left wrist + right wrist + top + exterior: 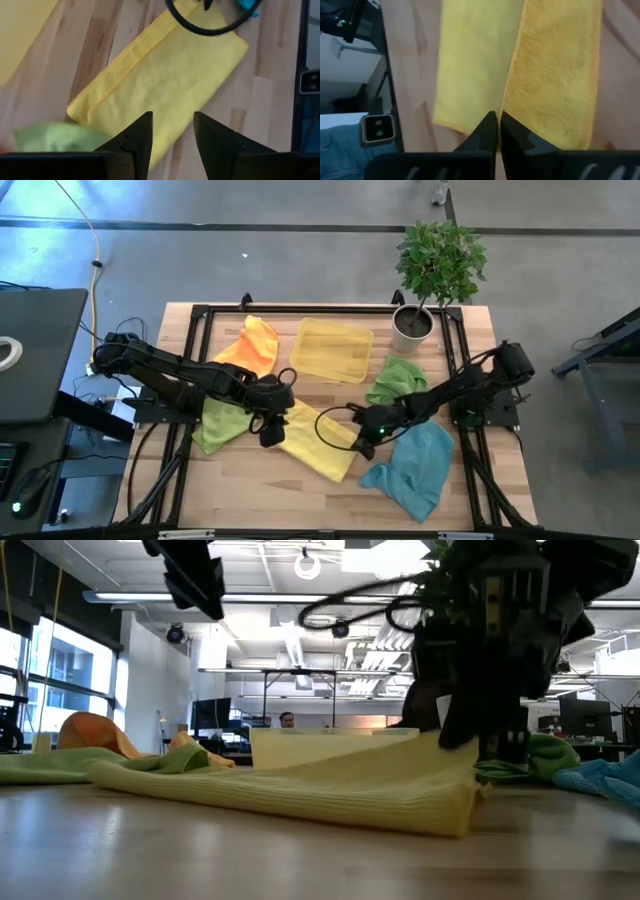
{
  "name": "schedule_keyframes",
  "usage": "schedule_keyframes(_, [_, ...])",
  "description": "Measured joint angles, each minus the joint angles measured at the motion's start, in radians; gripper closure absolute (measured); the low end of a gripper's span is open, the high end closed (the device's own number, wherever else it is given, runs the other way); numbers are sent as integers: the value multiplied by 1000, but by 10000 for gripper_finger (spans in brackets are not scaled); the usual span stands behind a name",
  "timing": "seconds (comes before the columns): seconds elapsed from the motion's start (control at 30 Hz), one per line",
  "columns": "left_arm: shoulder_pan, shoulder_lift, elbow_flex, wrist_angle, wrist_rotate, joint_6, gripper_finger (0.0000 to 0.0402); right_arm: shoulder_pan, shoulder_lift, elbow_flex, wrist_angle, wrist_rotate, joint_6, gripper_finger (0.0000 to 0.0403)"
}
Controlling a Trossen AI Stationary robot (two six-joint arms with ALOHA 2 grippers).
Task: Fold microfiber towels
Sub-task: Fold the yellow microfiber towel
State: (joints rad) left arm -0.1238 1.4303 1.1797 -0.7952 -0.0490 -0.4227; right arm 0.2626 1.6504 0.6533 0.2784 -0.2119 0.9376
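Note:
A yellow towel point(315, 442) lies folded into a long strip at the table's middle. My right gripper point(497, 120) is shut at the strip's right end point(362, 446). My left gripper point(172, 132) hangs open above the strip's left end point(272, 430), well clear of it in the low view point(195, 580). A light green towel point(222, 425) lies crumpled under the left arm, with an orange towel point(252, 345) beyond it. A second light green towel point(398, 378) and a teal towel point(412, 470) lie rumpled at the right. My right gripper pinches the yellow towel's upper layer at its hemmed edge point(507, 97) between the two fingertips. The fingers slant down from the table's right side. The pinched layer rises toward the fingers point(420, 745), while the rest of the strip stays on the table.
A shallow yellow tray point(332, 350) sits at the far middle of the table. A potted plant point(435, 270) stands at the far right corner. Bare wood shows along the near edge point(300, 500).

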Motion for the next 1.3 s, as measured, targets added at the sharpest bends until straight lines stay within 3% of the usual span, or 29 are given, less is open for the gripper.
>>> schedule_keyframes(0.4, [95,113,-2,158,51,301,269,0,-134,0,-118,54,-22,402])
schedule_keyframes(0.53, [139,179,-1,258,149,367,269,0,-136,10,-123,55,-35,403])
schedule_keyframes(0.73, [186,287,-1,404,317,418,269,0,-136,44,-137,92,-113,403])
schedule_keyframes(1.03, [224,434,-3,544,428,453,269,0,-136,79,-150,96,-213,403])
schedule_keyframes(1.3, [238,506,-1,644,467,487,269,20,-136,79,-158,100,-258,403])
